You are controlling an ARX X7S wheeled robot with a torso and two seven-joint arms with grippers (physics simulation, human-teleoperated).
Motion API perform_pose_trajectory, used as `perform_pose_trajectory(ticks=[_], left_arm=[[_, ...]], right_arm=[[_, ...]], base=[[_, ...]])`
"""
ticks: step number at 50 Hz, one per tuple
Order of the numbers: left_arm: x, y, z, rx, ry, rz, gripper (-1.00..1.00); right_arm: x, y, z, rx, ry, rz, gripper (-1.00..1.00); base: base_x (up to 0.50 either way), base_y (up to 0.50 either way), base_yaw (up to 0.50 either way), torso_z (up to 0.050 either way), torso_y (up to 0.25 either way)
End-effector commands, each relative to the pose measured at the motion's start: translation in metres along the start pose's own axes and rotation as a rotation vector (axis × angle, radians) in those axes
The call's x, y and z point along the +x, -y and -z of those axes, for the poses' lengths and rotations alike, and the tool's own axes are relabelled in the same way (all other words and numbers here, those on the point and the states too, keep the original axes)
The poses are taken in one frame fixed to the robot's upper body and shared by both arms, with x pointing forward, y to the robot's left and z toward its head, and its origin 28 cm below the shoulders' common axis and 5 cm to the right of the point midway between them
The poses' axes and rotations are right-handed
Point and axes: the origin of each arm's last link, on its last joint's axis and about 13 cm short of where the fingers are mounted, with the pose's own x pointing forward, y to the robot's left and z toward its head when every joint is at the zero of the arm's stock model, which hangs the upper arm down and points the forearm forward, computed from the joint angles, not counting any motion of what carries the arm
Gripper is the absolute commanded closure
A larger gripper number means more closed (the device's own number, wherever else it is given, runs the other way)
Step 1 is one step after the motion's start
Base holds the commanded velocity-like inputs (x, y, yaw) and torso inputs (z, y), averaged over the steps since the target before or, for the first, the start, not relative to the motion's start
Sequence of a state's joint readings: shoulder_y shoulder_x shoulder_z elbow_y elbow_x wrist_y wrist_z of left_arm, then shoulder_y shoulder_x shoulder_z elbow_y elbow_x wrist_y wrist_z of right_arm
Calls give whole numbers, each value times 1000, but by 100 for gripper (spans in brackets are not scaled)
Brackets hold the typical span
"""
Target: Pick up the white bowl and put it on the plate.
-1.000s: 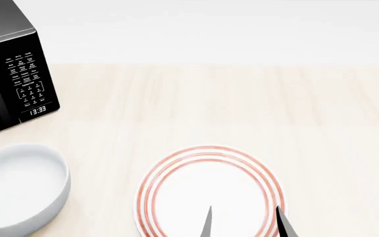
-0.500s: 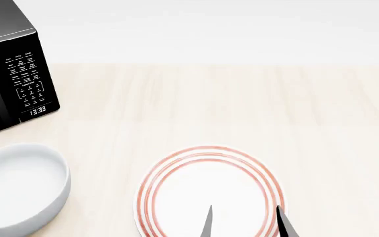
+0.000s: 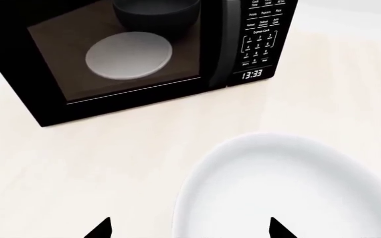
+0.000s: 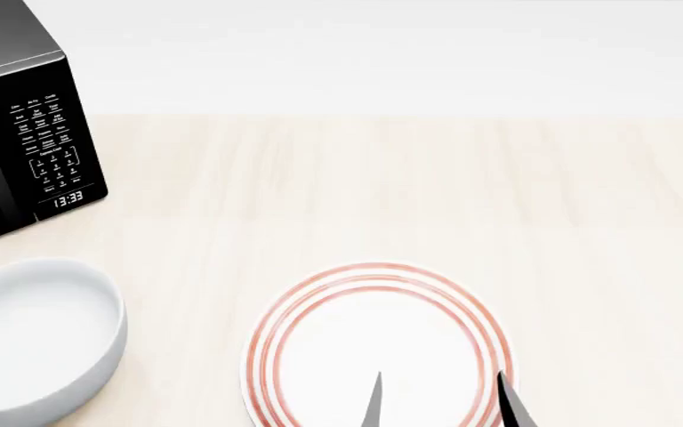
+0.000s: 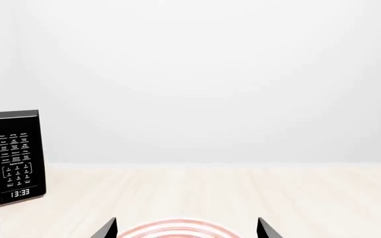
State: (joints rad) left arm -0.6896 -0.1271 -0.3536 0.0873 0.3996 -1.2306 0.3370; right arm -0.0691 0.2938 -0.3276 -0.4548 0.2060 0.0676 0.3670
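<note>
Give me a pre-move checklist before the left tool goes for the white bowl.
1. Left tool open: ok, its tips stand wide apart in the left wrist view.
2. Tips straddle the white bowl rim: ok, one tip shows over the bowl's inside, the other outside its wall.
3. Tips low enough to close on the wall: cannot tell.
4. Bowl empty and upright: ok.
5. Plate free to receive it: not ok, the open right tool hangs over its near edge.
6. Microwave apart from the bowl: ok, bare counter lies between them.

Both end effectors [image 4: 437, 400] show 2 black, seemingly pointed fingertips.
</note>
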Motion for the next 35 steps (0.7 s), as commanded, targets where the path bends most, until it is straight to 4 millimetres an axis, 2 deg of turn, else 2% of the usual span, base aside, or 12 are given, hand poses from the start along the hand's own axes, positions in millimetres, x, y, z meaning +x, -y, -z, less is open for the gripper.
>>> perform_pose_trajectory(ticks=[1,35], left_arm=[[3,1,7,-18,-14,16,-100],[10,6,10,2,-12,13,-100]], right_arm=[[2,1,0,-10,12,1,-100],[2,1,1,-8,8,-1,-100]], base=[[0,0,0,0,0],[0,0,0,0,0]])
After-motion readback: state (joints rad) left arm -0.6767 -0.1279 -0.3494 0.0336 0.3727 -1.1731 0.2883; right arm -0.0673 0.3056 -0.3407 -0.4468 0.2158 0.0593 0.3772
